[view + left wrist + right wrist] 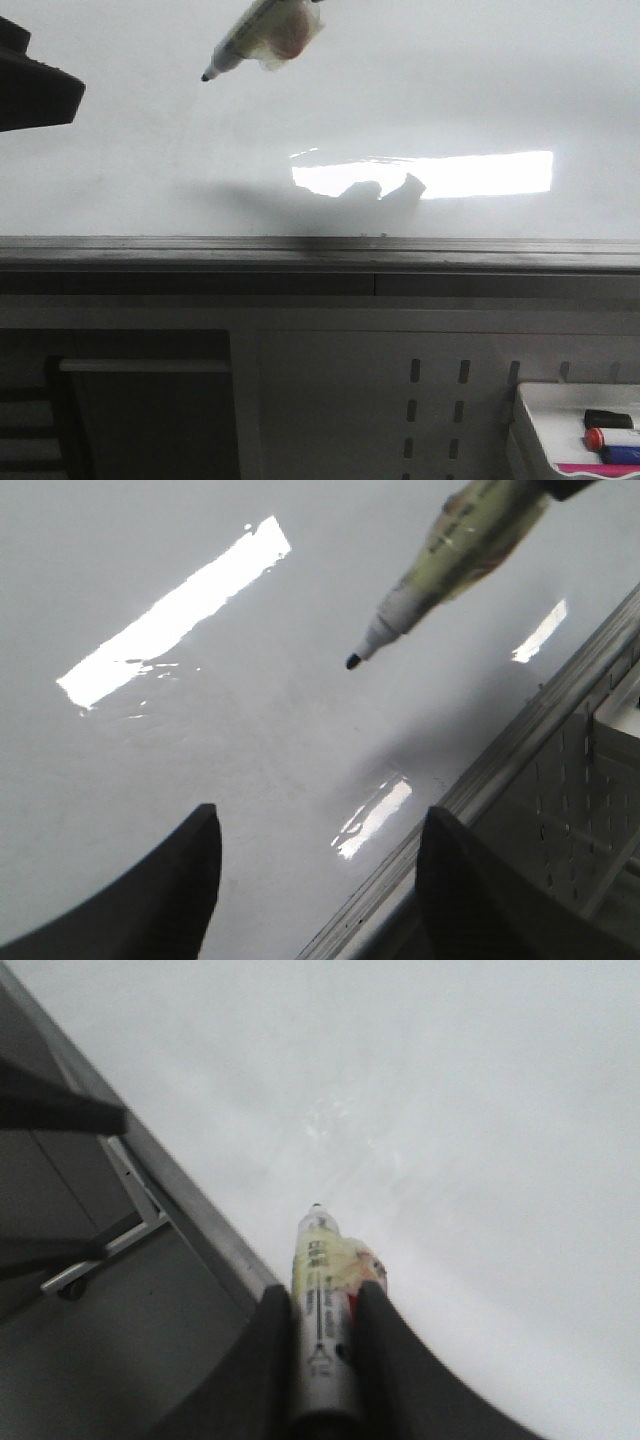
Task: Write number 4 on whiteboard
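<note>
The whiteboard point(450, 100) is glossy white with a bright rectangular light reflection, and no number 4 shows on it. My right gripper point(325, 1290) is shut on a pale marker point(322, 1305) with a black tip. In the front view the marker point(255, 35) slants down to the left, its tip just above or at the board; I cannot tell if it touches. My left gripper point(315, 825) is open and empty, hovering over the board point(150, 760) near its edge rail. The marker point(470, 540) also shows in the left wrist view.
The board's dark grey-brown edge rail point(320, 255) runs across the front. Below it is a perforated grey panel point(440, 400). A small white tray point(535, 420) at the lower right holds spare markers point(610, 438). A dark part of the left arm point(35, 85) shows at the upper left.
</note>
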`<move>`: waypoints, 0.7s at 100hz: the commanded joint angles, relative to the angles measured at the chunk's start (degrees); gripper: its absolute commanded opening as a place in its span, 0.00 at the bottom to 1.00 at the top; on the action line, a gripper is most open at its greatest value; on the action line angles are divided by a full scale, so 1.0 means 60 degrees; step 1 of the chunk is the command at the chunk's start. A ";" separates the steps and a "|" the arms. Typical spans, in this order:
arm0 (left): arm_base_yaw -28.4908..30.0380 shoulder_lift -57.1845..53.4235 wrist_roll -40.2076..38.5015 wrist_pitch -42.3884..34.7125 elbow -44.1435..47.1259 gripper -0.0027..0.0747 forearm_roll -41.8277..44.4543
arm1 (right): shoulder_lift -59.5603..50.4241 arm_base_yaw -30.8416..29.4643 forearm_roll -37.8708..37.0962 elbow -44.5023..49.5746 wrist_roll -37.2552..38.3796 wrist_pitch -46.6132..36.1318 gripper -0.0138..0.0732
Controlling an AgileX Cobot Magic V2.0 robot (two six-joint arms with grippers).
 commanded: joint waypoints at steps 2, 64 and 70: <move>-0.0037 -0.0167 -0.0106 -0.0527 -0.0236 0.55 -0.0286 | 0.0270 -0.0437 -0.0019 -0.0883 -0.0035 -0.0654 0.08; -0.0037 -0.0149 -0.0106 -0.0527 -0.0236 0.55 -0.0269 | 0.1257 -0.0569 0.0101 -0.0558 -0.0035 -0.0552 0.08; -0.0037 -0.0149 -0.0106 -0.0527 -0.0236 0.55 -0.0269 | 0.1236 -0.0569 0.0101 -0.0558 -0.0035 -0.0566 0.08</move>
